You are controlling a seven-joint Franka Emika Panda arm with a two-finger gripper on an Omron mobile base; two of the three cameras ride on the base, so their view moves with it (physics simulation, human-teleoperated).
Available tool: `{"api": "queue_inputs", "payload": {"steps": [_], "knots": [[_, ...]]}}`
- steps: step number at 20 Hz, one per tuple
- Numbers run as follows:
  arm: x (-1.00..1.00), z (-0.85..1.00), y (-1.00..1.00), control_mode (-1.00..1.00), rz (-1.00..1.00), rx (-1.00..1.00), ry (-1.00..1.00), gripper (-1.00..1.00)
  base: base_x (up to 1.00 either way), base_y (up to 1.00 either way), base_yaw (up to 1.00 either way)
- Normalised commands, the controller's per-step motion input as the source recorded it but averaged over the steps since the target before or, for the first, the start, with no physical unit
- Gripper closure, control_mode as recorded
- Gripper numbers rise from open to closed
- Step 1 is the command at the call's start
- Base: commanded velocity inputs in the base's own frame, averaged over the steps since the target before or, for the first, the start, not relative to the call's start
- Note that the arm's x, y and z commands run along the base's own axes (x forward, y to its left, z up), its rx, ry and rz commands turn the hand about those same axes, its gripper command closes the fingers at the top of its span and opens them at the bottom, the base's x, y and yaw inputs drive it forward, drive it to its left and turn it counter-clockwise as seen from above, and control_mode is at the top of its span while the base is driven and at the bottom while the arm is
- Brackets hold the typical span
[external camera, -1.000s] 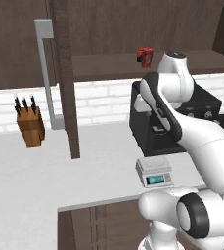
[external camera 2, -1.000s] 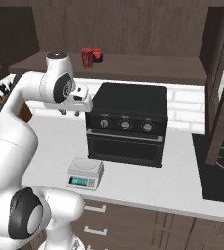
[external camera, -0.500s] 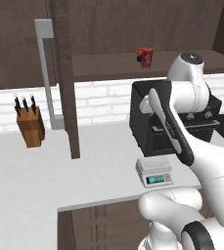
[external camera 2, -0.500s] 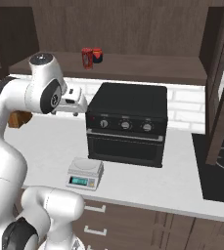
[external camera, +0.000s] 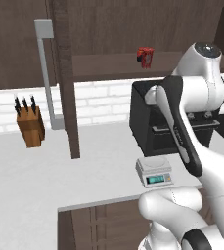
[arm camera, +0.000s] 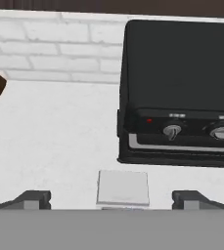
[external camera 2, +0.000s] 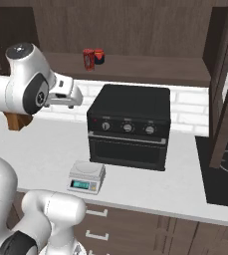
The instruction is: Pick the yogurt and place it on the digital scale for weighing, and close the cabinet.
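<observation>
No legible text, brand or number found anywhere. Teal-lit display on the digital scale [external camera: 154, 172] too small to read. Markings beside the oven [external camera 2: 129, 127] knobs likewise indistinct.

White counter [external camera 2: 46, 144] carries digital scale [external camera 2: 87, 177], black oven [external camera 2: 129, 124], probably a knife block [external camera: 31, 126].

base views: behind arm, left/right | hand view: down, close | shared: digital scale [arm camera: 123, 187]
</observation>
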Motion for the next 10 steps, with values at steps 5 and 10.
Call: {"api": "queue_inputs", "payload": {"steps": [5, 10], "knots": [[-0.06, 0.59, 0.00, -1.00, 0.00, -0.06, -0.25, -1.00, 0.00, 0.00, 0.00], [0.00, 0.45, 0.00, -1.00, 0.00, -0.05, -0.22, -1.00, 0.00, 0.00, 0.00]]}}
